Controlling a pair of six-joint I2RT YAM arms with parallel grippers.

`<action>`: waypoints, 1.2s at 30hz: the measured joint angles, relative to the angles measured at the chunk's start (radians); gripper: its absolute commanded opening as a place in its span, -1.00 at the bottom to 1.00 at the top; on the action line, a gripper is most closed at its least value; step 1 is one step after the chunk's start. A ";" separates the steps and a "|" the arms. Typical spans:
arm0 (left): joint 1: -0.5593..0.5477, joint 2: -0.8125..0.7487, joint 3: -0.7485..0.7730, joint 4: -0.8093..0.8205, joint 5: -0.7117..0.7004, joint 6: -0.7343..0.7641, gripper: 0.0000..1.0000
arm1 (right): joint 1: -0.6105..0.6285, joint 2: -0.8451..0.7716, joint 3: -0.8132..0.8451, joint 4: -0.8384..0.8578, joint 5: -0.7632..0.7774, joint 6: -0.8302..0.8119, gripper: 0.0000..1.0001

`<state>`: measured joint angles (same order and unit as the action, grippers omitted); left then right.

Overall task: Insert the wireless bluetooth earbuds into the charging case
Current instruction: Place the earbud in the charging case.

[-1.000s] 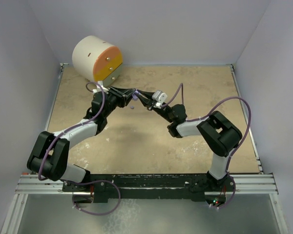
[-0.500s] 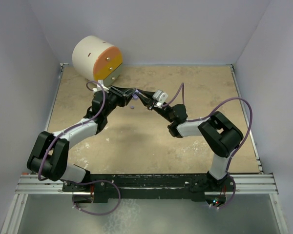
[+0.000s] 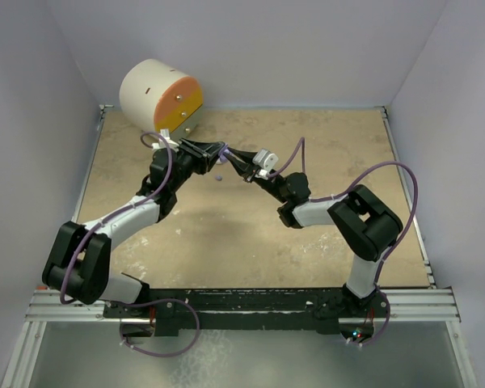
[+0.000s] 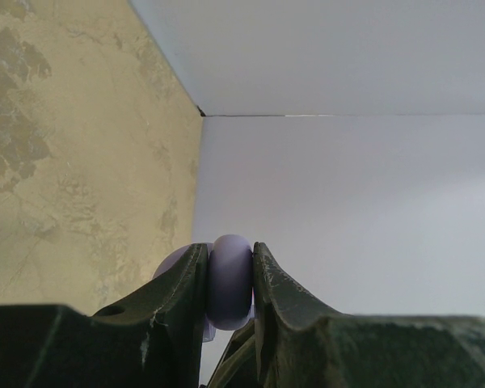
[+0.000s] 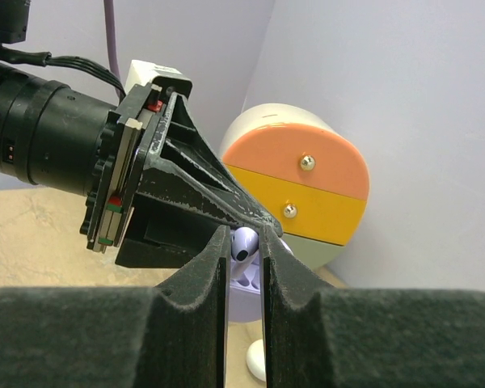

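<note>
My left gripper (image 3: 217, 150) is shut on a lilac round charging case (image 4: 230, 283), held edge-on above the table near its middle. In the right wrist view the case (image 5: 244, 297) hangs open under the left fingers, with its slots showing. My right gripper (image 3: 229, 156) meets it tip to tip. It is shut on a purple earbud (image 5: 244, 247), held stem down just over the case's slots. A small pale rounded bit (image 5: 257, 360) lies on the table below; it also shows in the top view (image 3: 217, 177).
A cream drum with an orange, yellow and green face (image 3: 160, 99) lies at the far left corner, just behind the left gripper; it also shows in the right wrist view (image 5: 303, 190). White walls close in the tan table (image 3: 323, 242) on three sides.
The left gripper with the case has risen slightly. The two grippers stay tip to tip and both grips are unchanged.
</note>
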<state>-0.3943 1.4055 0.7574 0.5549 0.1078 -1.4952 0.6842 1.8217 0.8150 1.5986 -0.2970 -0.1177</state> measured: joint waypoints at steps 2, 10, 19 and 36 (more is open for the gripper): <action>0.000 -0.005 0.000 -0.001 0.000 0.000 -1.00 | 0.000 0.000 0.000 0.000 0.000 0.000 -0.73; 0.000 -0.011 0.000 -0.004 0.000 0.002 -1.00 | -0.001 0.000 0.000 0.000 0.000 0.000 -0.74; 0.000 -0.017 0.000 -0.005 0.000 0.015 -1.00 | -0.004 0.000 0.000 0.000 0.000 0.000 -0.74; 0.000 -0.020 0.000 -0.011 0.000 0.014 -1.00 | -0.005 0.006 0.001 0.000 0.000 0.002 -0.74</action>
<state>-0.3943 1.3857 0.7574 0.5442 0.1081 -1.4807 0.6796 1.8282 0.8158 1.5982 -0.2970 -0.1154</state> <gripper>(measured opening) 0.247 0.186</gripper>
